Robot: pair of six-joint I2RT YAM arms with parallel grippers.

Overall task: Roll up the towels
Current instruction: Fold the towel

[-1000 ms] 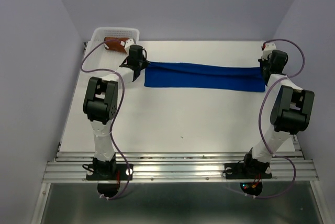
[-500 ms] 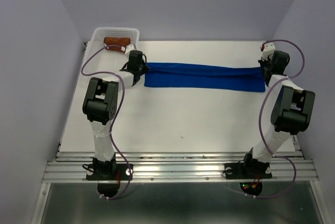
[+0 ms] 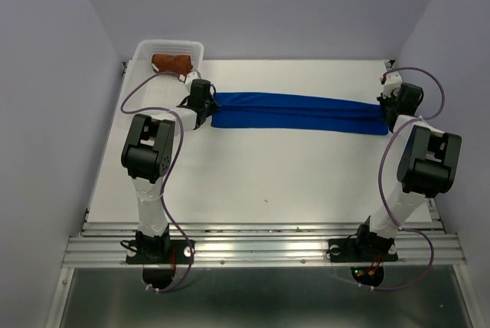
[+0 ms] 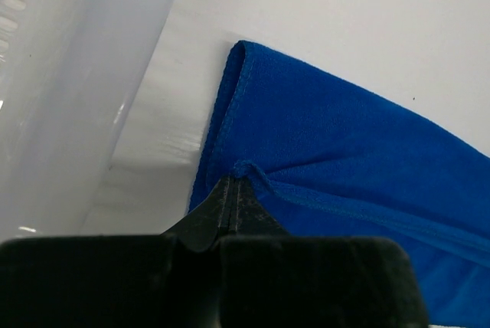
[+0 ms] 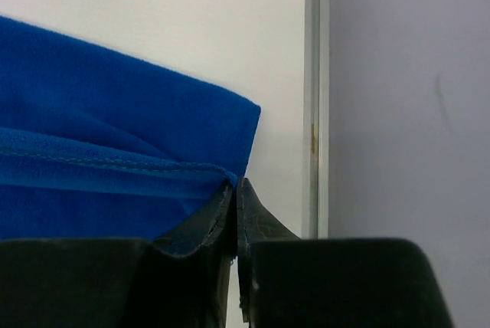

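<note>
Beside the basket with its brown towel, left fingers tight on blue towel; grip of right fingers unclear.

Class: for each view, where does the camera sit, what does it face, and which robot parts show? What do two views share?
Top external: above and behind, facing down on the table; left arm, right arm, blue towel between them.
Left wrist: on the wrist, facing the towel's left end; left gripper pinches it.
Right wrist: likewise, facing its right end; right gripper shows.
Shared: both wrist views show the towel.
</note>
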